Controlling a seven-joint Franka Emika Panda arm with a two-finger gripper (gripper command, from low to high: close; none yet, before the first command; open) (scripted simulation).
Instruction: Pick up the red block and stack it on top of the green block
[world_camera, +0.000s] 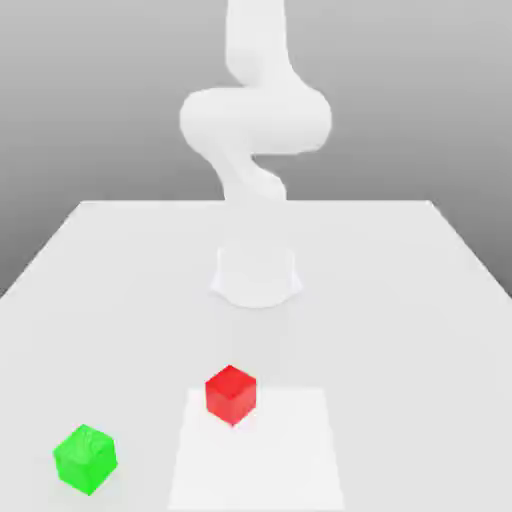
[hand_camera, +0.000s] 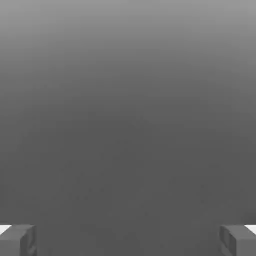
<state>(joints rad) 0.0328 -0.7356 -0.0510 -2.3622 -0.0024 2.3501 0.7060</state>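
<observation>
Hand: your hand is standing fully spread, its two fingertips sitting wide apart in the hand view, and it is gripping nothing.
Arm: your arm is rising pale and folded at the far side of the surface in the exterior view, well away from both blocks.
Red block: the red block is resting on the surface near the front, at the far left corner of a lighter square patch, turned so one corner is facing the camera.
Green block: the green block is sitting toward the exterior view's left and nearer the camera, well apart from the red one.
Stage: you are looking at the start, I judge; nothing is lifted and the reach to the red block is yet to come.
Risk, grasp: because the red block is sitting turned, fingers closing across its corners could twist or squirt it away; you are safer aligning with its flat faces.
Risk, stack: the two cubes are about the same size, so an off-centre or tilted release could leave the red one sliding off or nudging the green one aside.
</observation>
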